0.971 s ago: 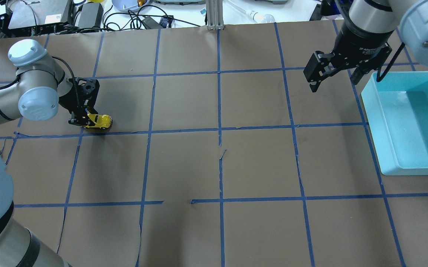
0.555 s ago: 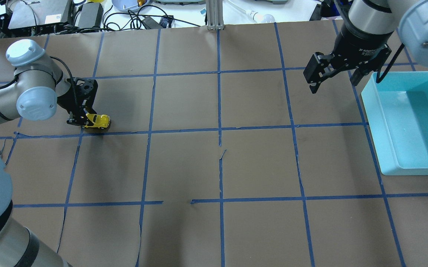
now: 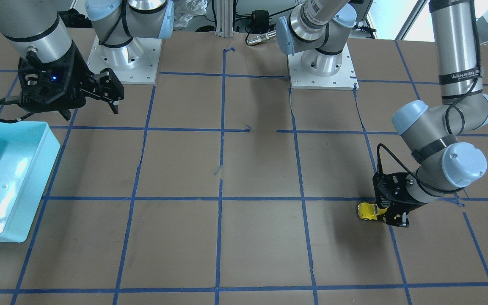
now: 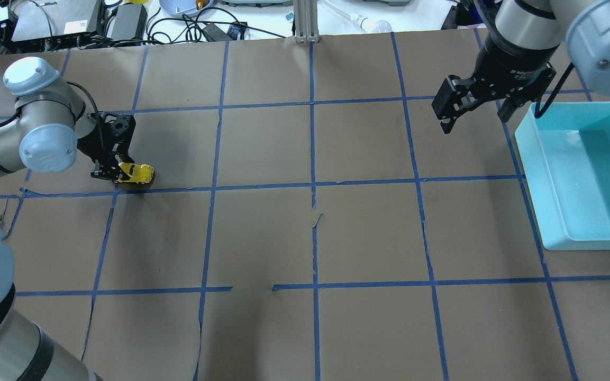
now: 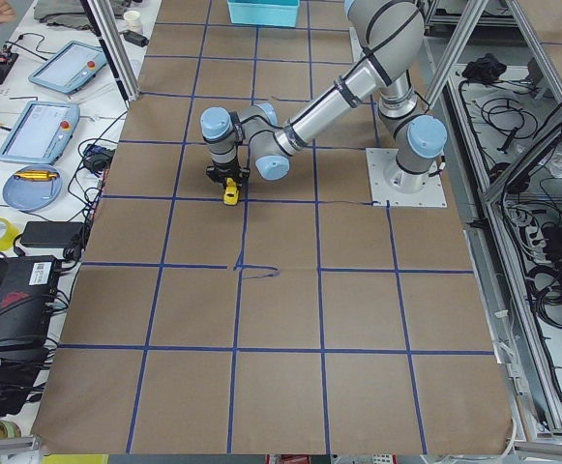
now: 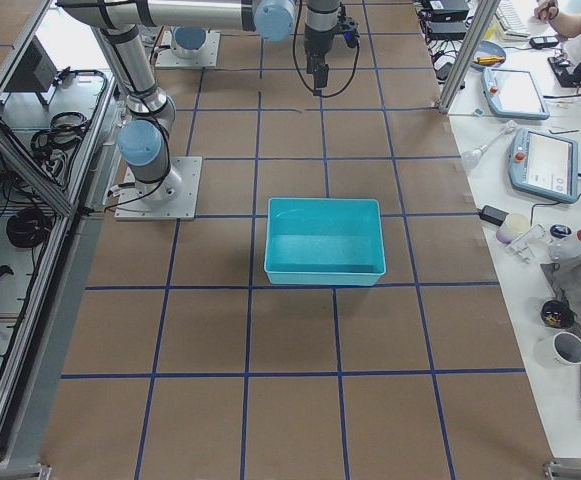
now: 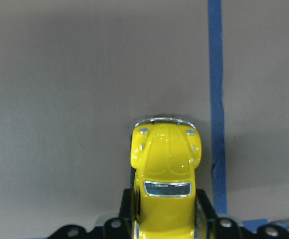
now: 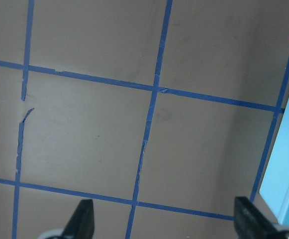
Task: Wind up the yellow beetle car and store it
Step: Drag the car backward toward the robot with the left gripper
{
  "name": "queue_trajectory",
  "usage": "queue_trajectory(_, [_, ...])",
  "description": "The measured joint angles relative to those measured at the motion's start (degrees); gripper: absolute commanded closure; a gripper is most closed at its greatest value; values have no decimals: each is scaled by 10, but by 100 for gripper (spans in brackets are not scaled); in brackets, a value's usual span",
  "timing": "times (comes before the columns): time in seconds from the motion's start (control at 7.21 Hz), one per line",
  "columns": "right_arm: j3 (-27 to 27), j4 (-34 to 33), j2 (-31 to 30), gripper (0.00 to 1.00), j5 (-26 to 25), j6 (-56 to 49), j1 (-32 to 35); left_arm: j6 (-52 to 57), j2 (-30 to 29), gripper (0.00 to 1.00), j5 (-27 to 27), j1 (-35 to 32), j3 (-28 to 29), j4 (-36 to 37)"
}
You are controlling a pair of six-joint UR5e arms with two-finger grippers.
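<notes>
We found the tiny, glossy, round-backed yellow beetle car [image 7: 166, 167] sitting on the brown paper-covered table [image 4: 262, 238], far over on the robot's left. The left gripper [image 4: 116, 170] was pinching the car's rear between its two black fingers, and the nose pointed away from the wrist toward the middle of the table.

We judged this to be the winding step. To do it well, we would keep the wheels pressed flat on the paper and draw the car straight back along its own axis. The hold should be firm but not lift the rear, since raised wheels would turn nothing.

A blue tape line [image 7: 216, 99] ran just beside the car, parallel to it. We thought a crooked pull could ride a wheel onto the tape's edge. A break in the tape [image 4: 317, 219] lay near the table's centre, on any path the car might roll.

The shallow turquoise plastic bin [image 4: 535, 180] stood well apart, at the table's other end. The right gripper [image 4: 475, 114] hung beside it, fingers spread and holding nothing.
</notes>
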Motion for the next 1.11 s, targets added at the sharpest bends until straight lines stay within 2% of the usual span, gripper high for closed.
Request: queue_trajectory(1.11, [0, 1, 1, 0, -2, -11, 0, 40, 0, 91, 1, 52, 0, 1])
